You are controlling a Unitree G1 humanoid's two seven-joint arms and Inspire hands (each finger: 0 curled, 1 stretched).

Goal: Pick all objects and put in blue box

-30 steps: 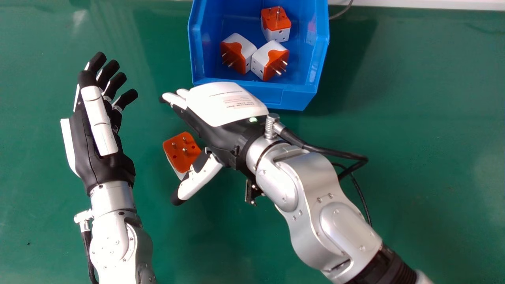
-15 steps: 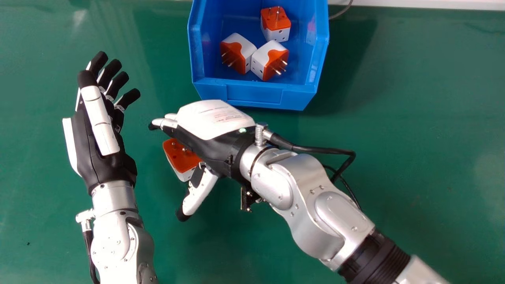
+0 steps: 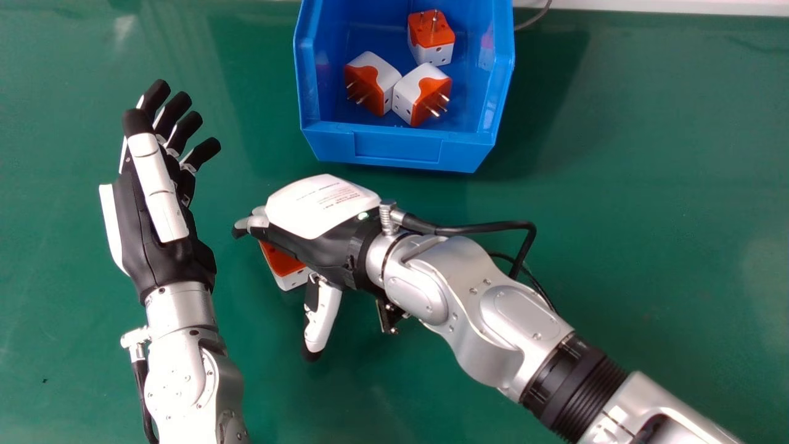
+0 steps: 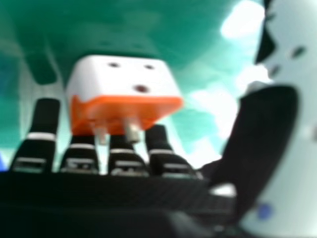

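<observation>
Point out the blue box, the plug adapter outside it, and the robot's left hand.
Blue box (image 3: 398, 148): head view, on its near outer wall.
Plug adapter (image 4: 111, 79): right hand view, on its white body.
Left hand (image 3: 158, 185): head view, on its thumb.

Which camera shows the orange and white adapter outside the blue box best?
The right hand view: there the adapter shows its white side, orange face and metal pins. In the head view, the right hand hides much of it, leaving part of its orange face and white side.
</observation>
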